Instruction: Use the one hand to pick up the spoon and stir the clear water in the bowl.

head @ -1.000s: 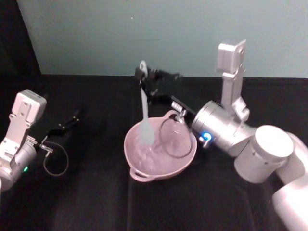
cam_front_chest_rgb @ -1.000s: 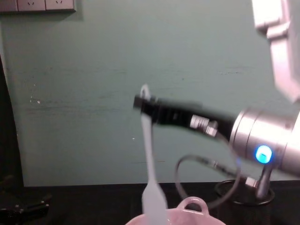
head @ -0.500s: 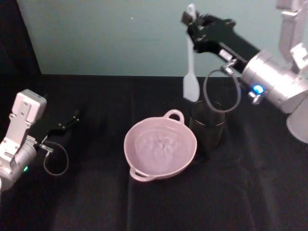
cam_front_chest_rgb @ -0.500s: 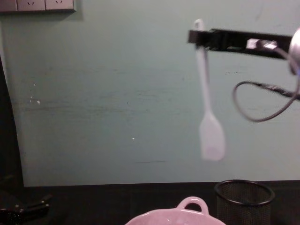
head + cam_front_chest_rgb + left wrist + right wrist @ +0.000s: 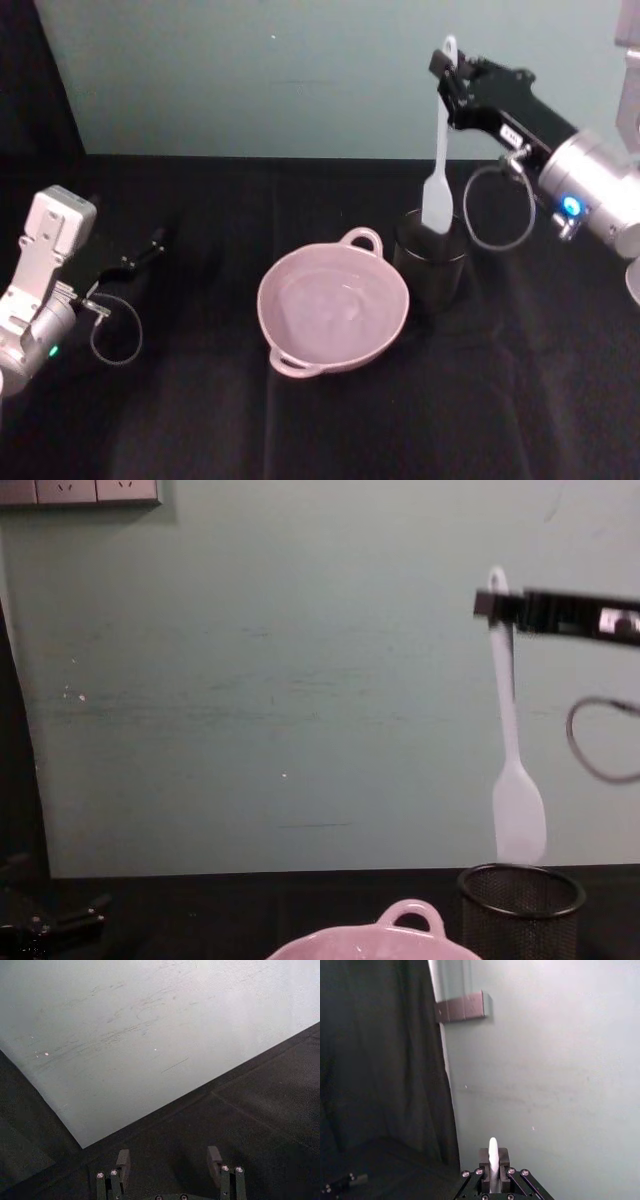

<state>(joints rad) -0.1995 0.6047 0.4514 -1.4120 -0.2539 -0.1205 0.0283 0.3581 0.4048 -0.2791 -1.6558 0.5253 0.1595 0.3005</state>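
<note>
Before you lies a table [image 5: 300,430] draped in black cloth, its far edge meeting a pale green wall. Near the middle of the table sits the pale pink bowl [image 5: 333,311], one loop handle toward the far edge and one toward the near edge, rippled clear water inside. Just beside it, toward the table's right edge, stands a black wire-mesh cup [image 5: 431,272]. You see both again from the chest view, the bowl's rim [image 5: 375,945] and the cup [image 5: 520,910] standing upright.

Robot lab bench, black-draped table [image 5: 300,430], bare teal wall [image 5: 250,680] (wall sockets [image 5: 80,490])
</note>
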